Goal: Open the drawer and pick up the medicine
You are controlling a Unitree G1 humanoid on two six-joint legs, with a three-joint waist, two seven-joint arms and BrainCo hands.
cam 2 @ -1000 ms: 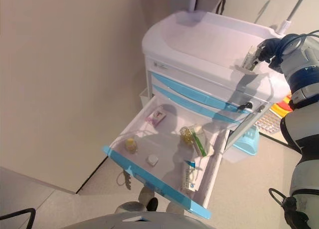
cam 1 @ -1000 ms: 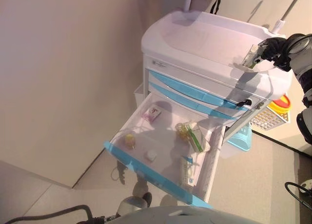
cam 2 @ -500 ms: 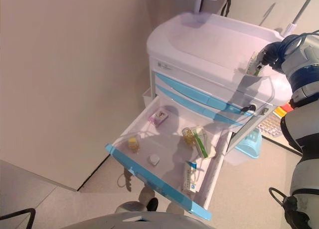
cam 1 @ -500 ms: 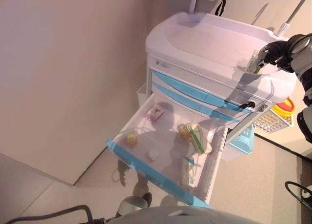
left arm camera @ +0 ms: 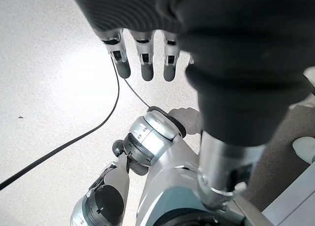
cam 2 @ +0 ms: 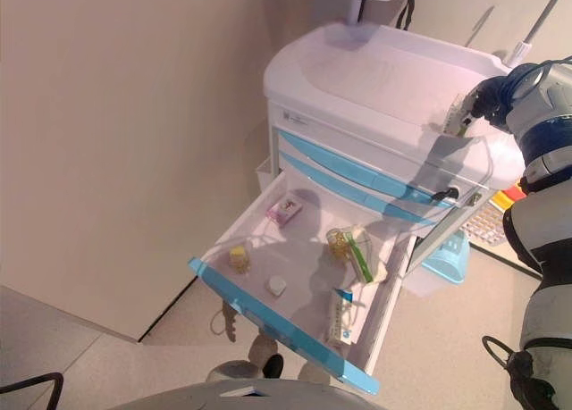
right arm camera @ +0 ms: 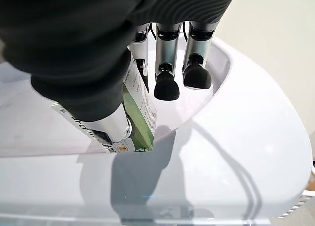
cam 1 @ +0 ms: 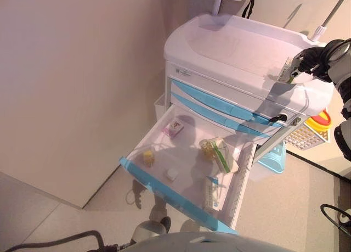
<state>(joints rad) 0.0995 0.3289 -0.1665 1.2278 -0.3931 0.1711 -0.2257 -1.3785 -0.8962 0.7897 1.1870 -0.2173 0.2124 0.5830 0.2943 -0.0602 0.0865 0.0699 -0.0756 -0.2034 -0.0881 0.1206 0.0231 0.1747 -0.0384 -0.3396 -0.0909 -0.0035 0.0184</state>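
A white medical cart (cam 1: 219, 40) has its lowest blue-fronted drawer (cam 1: 181, 200) pulled open. My right hand (cam 1: 310, 60) is over the cart top's right edge, shut on a green and white medicine box (cam 1: 285, 71), pinched between thumb and fingers (right arm camera: 140, 113) just above the white top. In the drawer lie a small pink box (cam 1: 172, 128), a yellow bottle (cam 1: 147, 156), a small white item (cam 1: 171, 174), a green and white box (cam 1: 221, 156) and a tube box (cam 1: 211, 192). My left hand (left arm camera: 142, 58) hangs open over the floor, holding nothing.
A beige wall (cam 1: 77, 71) runs along the cart's left side. A light blue bin (cam 1: 272, 156) and a white basket with a yellow and red container (cam 1: 312, 128) hang on the cart's right side. Two shut blue drawers (cam 1: 219, 106) are above the open one.
The view shifted slightly early on. My right hand with the medicine box stays at about the same spot over the cart top; the drawer and its contents have not moved.
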